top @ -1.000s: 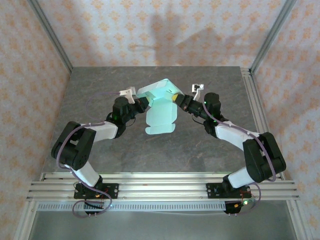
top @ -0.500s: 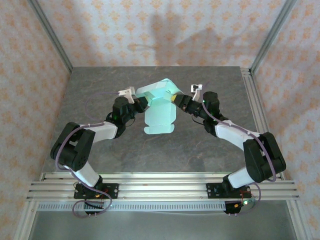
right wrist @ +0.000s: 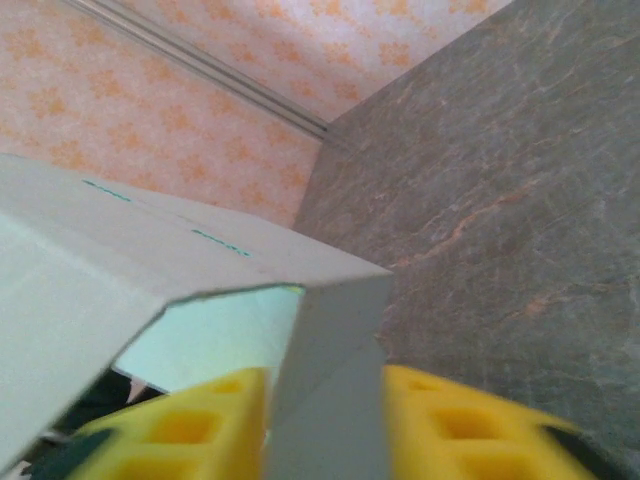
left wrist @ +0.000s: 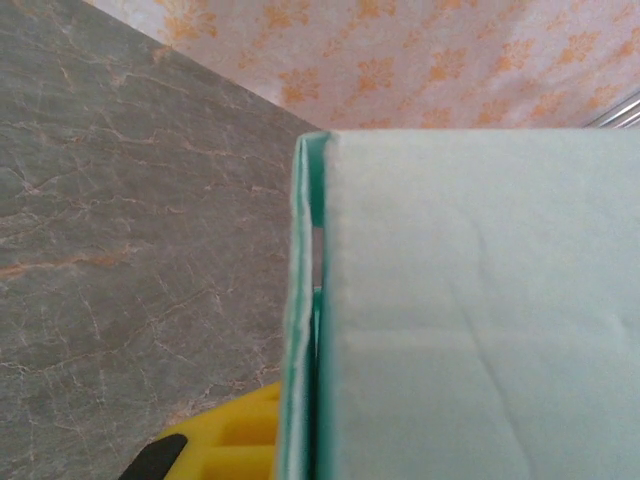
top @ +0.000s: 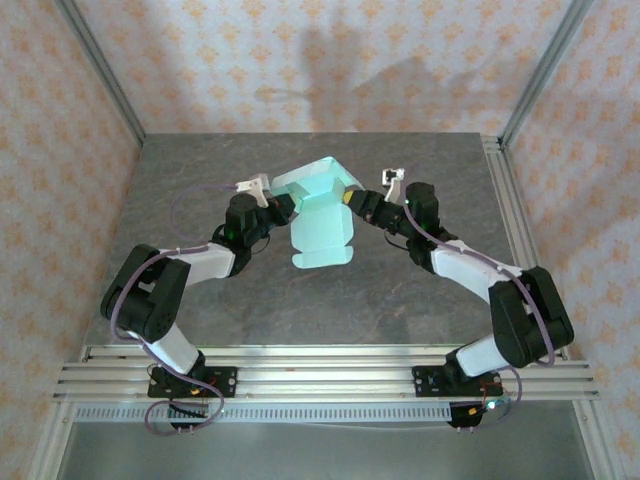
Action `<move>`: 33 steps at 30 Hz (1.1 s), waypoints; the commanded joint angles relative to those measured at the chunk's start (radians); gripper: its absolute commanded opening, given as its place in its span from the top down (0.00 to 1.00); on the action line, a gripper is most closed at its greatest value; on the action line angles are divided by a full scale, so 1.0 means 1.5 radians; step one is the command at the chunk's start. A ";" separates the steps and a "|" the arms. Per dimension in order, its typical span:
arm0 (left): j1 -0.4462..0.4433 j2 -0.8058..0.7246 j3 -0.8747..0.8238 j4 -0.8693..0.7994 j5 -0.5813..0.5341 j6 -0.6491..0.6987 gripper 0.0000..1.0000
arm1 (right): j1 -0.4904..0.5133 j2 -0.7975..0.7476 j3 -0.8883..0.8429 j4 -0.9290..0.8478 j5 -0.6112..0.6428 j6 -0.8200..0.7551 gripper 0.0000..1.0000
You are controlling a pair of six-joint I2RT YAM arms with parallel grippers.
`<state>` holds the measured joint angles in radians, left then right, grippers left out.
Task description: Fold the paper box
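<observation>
Holding: left fingers (left wrist: 235, 440) clamped shut on the left edge of the paper box (top: 320, 225).
Straddling: right fingers (right wrist: 200, 425) parted, one yellow pad on either side of a flap at the box's right end.
Box place: raised between the two sets of fingers, with its folded peak beyond them and its long flat panel sloping down nearer than them.
Underneath: grey marbled worktop (top: 420, 300); contact with the panel's lower edge cannot be told.
</observation>
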<state>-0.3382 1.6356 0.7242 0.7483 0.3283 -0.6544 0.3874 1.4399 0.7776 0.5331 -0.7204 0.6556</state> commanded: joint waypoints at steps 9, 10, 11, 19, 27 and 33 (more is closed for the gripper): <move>-0.001 -0.029 -0.008 -0.044 -0.183 0.013 1.00 | 0.007 -0.104 0.074 -0.190 0.113 -0.122 0.41; -0.001 -0.028 -0.010 -0.050 -0.204 0.019 1.00 | 0.015 -0.105 0.096 -0.223 0.130 -0.141 0.41; -0.001 -0.028 -0.012 -0.057 -0.221 0.024 1.00 | 0.026 -0.105 0.118 -0.255 0.151 -0.161 0.41; -0.006 -0.029 -0.009 -0.104 -0.316 0.038 1.00 | 0.151 0.042 0.441 -0.565 0.328 -0.337 0.41; -0.015 -0.033 -0.006 -0.130 -0.340 0.052 1.00 | 0.211 0.253 0.745 -0.749 0.367 -0.382 0.42; -0.018 -0.040 -0.001 -0.152 -0.355 0.061 1.00 | 0.212 0.364 0.876 -0.837 0.368 -0.350 0.51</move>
<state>-0.3603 1.6138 0.7113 0.5499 -0.1463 -0.5896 0.7074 1.9518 2.0197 -0.5900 -0.2108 0.1211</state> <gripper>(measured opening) 0.093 0.503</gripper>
